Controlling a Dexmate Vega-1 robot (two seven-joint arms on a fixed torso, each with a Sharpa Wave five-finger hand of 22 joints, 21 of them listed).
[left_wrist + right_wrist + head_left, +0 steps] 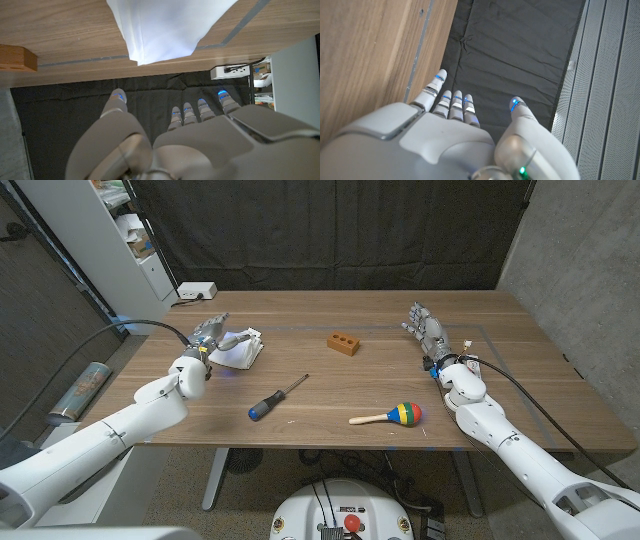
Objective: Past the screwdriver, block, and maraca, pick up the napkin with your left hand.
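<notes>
the left arm reaches in from the near left corner across the table, its left hand [207, 335] out at the far left with fingers [191, 111] apart and extended, thumb spread to one side, gripping nothing. the right arm stretches up the right side, its right hand [425, 327] raised, fingers [451, 102] straight and loosely spread, holding nothing.

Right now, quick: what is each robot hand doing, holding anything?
Left hand: open, fingers spread by the napkin, holding nothing.
Right hand: open, holding nothing.
</notes>
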